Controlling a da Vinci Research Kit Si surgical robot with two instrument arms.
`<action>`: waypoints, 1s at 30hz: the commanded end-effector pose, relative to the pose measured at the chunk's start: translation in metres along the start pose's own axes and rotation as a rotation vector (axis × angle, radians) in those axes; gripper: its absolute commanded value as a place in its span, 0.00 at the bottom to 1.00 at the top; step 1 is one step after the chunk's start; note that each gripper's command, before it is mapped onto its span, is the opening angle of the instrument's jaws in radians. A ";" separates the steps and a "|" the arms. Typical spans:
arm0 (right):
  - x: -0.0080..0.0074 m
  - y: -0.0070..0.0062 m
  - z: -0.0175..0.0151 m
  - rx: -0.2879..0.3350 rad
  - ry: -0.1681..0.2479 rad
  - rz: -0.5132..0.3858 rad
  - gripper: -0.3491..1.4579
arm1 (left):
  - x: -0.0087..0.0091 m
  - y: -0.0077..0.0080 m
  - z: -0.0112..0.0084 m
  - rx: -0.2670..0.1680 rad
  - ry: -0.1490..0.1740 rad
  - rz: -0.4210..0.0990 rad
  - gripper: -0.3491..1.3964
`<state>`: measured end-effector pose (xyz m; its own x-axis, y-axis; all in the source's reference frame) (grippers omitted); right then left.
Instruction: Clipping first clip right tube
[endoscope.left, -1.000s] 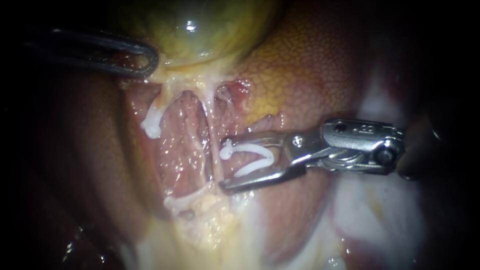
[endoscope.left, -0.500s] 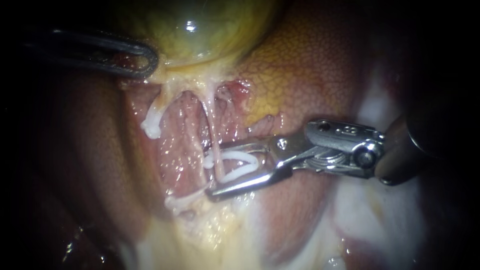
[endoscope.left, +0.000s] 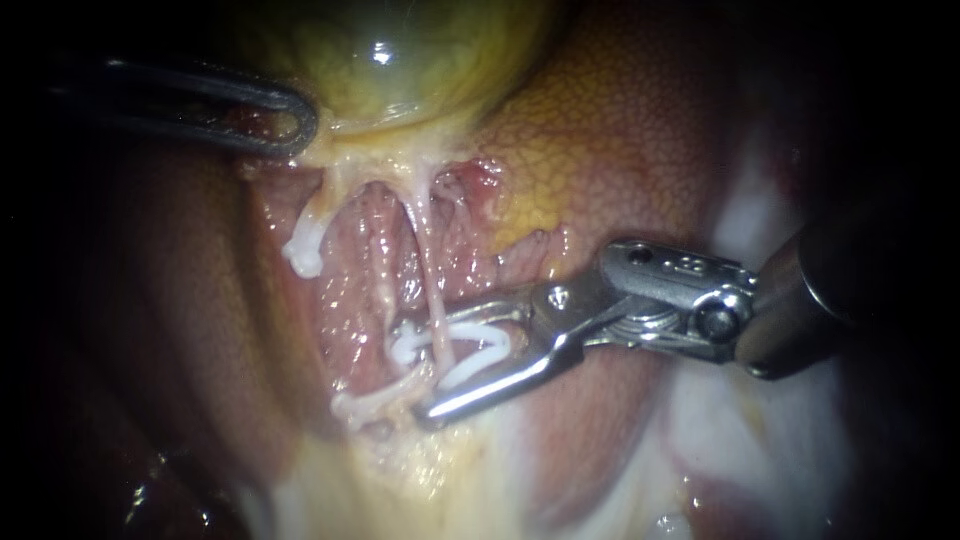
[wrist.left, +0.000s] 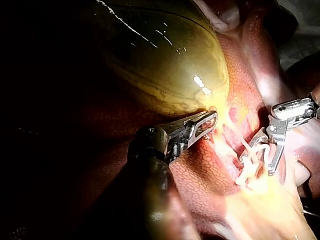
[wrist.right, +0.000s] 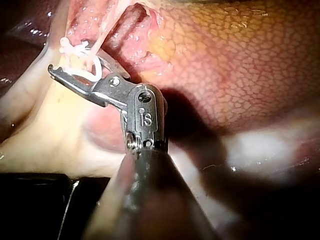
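Note:
My right instrument (endoscope.left: 432, 368) comes in from the right. Its jaws stand apart and carry a white clip (endoscope.left: 478, 345) between them. The clip's two legs straddle the thin right tube (endoscope.left: 428, 262), which runs down from the gallbladder (endoscope.left: 400, 60). In the right wrist view the same clip (wrist.right: 89, 71) sits in the jaws around that strand. My left instrument (endoscope.left: 290, 125) is shut on the gallbladder's lower edge and holds it up; the left wrist view shows its silver jaws (wrist.left: 202, 126) there.
A white clip (endoscope.left: 300, 255) sits on the left tube, and another (endoscope.left: 365, 405) lies lower down near the yellow fat. Mottled liver (endoscope.left: 620, 150) fills the right side behind the right instrument's shaft. Pale tissue lies below.
My right instrument has moved left and slightly down, bringing the clip from beside the right tube to astride it. The left instrument and gallbladder have not moved.

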<state>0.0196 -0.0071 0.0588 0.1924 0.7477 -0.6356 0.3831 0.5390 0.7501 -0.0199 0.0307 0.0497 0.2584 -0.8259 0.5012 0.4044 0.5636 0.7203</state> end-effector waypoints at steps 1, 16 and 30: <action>0.0001 -0.0002 0.0000 0.005 0.002 -0.001 0.44 | 0.0000 0.0000 0.0000 0.001 0.000 0.000 0.00; 0.0000 -0.0016 0.0009 0.054 0.005 0.011 0.42 | 0.0001 0.0002 0.0000 0.001 0.000 0.001 0.00; 0.0002 -0.0019 0.0018 0.096 0.037 0.064 0.40 | 0.0002 0.0002 0.0001 0.000 0.000 0.001 0.00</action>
<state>0.0206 -0.0087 0.0569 0.1859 0.7982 -0.5729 0.4562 0.4463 0.7698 -0.0199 0.0306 0.0500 0.2589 -0.8251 0.5021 0.4033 0.5647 0.7200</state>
